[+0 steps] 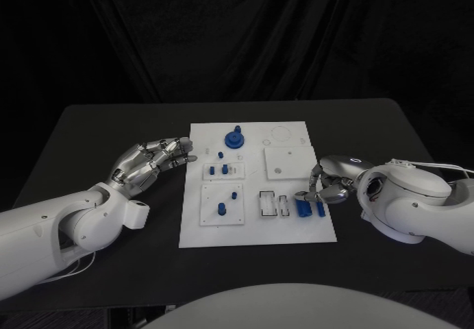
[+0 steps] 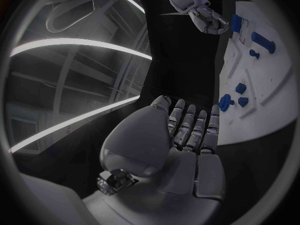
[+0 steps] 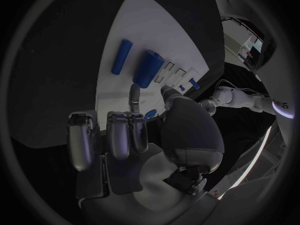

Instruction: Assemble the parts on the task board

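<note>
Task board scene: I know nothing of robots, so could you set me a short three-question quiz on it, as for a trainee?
1. True or false: the left hand holds a blue part.
2. Choose one: the big round blue part stands (A) at the far end of the board, (B) at its near end, (C) off it, on the table.
3. Fill in: the right hand is at the board's ___ edge.
Key: 1 false; 2 A; 3 right.
</note>
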Motion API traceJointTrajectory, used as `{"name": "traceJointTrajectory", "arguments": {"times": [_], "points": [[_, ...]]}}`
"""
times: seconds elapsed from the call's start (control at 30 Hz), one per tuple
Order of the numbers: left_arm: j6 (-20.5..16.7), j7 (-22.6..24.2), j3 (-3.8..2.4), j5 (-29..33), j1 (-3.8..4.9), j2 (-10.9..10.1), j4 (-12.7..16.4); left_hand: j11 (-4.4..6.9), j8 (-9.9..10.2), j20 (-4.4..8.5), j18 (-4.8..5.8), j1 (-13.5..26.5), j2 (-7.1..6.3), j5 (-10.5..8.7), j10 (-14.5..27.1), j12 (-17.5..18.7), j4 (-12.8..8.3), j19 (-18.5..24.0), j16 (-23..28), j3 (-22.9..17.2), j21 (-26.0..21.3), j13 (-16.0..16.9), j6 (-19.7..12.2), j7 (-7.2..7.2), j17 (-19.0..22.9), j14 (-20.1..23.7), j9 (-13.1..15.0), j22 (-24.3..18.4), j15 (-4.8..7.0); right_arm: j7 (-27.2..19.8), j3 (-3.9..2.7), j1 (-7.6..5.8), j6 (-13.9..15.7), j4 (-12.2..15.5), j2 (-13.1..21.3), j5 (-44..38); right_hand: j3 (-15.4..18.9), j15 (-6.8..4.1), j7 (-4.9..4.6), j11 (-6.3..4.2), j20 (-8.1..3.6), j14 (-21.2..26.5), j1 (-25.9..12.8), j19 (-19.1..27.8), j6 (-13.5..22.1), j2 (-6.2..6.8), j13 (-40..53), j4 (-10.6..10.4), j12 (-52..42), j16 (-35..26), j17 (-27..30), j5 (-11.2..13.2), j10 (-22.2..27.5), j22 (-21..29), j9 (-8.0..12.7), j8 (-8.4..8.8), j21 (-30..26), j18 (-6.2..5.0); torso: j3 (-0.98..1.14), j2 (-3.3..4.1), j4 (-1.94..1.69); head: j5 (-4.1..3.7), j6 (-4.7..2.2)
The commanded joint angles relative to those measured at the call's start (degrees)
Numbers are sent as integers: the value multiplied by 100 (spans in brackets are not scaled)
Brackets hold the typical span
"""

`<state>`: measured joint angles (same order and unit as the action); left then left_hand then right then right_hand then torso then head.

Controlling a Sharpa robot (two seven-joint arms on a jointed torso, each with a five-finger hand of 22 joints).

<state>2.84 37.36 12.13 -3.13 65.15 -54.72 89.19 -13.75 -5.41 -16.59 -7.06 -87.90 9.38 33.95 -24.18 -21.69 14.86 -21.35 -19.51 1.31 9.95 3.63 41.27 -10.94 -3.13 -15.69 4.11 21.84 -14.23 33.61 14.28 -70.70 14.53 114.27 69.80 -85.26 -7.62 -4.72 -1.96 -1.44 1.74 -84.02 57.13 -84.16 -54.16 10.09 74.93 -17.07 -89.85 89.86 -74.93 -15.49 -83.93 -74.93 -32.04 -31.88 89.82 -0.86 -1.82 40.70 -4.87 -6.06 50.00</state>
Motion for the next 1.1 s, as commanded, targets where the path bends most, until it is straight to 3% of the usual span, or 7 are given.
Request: {"name": "traceJointTrajectory", "arguments": {"times": [0.03,0.1,0.3,0.43,0.67,0.83,1.1], "points": [[107,4,-4,-53,-11,6,4,-2,-15,-8,81,-27,-14,25,-25,-31,-12,-24,-36,-31,22,6,15,-168,-6,-22,3,8,-10,386,-3,39,-154,-15,-31,-266,5,-16,-23,-19,-33,-598,-73,-584,-33,18,1507,-3,-15,14,-1507,84,-607,-1507,10,88,18,86,6,7,7,28,0],[109,-8,-4,-53,-11,3,5,-3,-14,-8,82,-27,-13,25,-24,-30,-12,-24,-36,-32,22,5,14,-168,-6,-21,3,8,-11,426,-3,55,-201,-30,-47,-304,14,-10,-34,-10,-29,-598,-95,-584,-23,31,1507,-3,-15,14,-1507,122,-607,-1507,24,138,18,86,7,8,4,33,0],[109,-56,-4,-53,-12,-5,-2,-11,-9,-9,89,-27,-14,26,-11,-21,-9,-14,-32,-47,17,2,-3,-178,-3,-14,-1,5,-18,500,-3,117,-300,-75,-108,-382,25,67,-128,78,32,-598,-154,-580,-23,44,1507,-5,-15,14,-1507,248,-607,-1504,239,611,9,83,4,4,1,39,0],[118,-83,-3,-53,-13,-8,-3,-11,-9,-9,89,-27,-14,26,-11,-21,-9,-14,-32,-47,17,2,-3,-178,-3,-14,-1,5,-18,520,-2,147,-385,-126,-164,-461,26,77,-137,88,53,-598,-151,-573,-116,49,1507,-2,-15,14,-1507,241,-607,-1500,298,730,-3,80,-4,-7,-11,35,0],[132,-117,-3,-53,-18,-5,-8,-13,-7,-9,92,-27,-17,26,-7,-18,-8,-10,-35,-51,15,1,-8,-181,-4,-15,-2,4,-21,535,-2,211,-462,-198,-254,-508,6,75,-128,83,59,-598,-130,-548,-207,23,1507,0,-15,14,-1507,222,-607,-1482,320,781,-50,67,-6,-14,-10,51,0],[143,-139,-3,-53,-27,-6,-14,-19,-3,-9,97,-26,-25,26,0,-15,-7,-2,-38,-58,11,-1,-22,-187,-3,-13,-4,1,-27,494,-3,257,-334,-228,-347,-517,-20,64,-106,68,57,-598,-123,-532,-330,-7,1507,1,-15,14,-1507,222,-607,-1471,331,823,-80,58,-3,-17,-2,60,0],[160,-163,-3,-53,-47,9,-23,-22,-2,-9,100,-27,-28,26,5,-12,-8,2,-38,-63,9,-2,-26,-190,-3,-11,-5,0,-29,427,-3,306,-332,-321,-506,-520,-162,23,-63,26,21,-598,354,-511,-532,-105,1507,16,-15,14,-1507,60,-607,-1458,343,1005,-112,48,-5,-15,-10,45,0]]}}
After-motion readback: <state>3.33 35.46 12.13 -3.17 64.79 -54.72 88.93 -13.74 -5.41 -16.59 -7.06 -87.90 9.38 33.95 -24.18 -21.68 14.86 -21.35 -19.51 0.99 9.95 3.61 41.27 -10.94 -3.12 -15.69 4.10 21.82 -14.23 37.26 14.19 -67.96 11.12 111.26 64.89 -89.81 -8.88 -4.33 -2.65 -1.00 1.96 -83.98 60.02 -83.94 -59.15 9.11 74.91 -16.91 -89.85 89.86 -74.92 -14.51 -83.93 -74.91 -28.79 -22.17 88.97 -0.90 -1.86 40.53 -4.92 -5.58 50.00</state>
